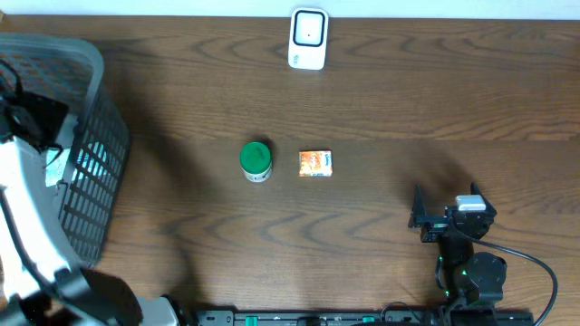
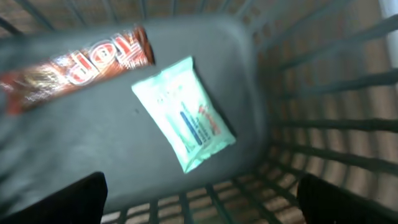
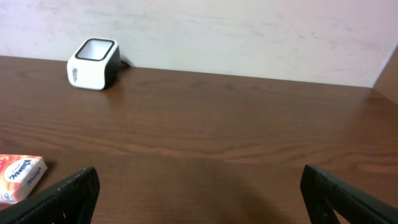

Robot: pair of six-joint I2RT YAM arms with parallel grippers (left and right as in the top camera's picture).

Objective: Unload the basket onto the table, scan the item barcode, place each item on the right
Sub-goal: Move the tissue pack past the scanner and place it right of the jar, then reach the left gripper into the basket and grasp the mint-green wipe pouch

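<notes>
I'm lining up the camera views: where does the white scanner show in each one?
Overhead: the white scanner sits at top centre.
Left wrist: not in it; this view shows only the inside of the basket.
Right wrist: upper left.
Shared landmark: the orange box, mid-picture overhead and at the lower-left edge of the right wrist view.

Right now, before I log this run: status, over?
Left gripper open over basket, right gripper open, both empty. Jar and box on table, ungripped. Scanner unobstructed.
</notes>
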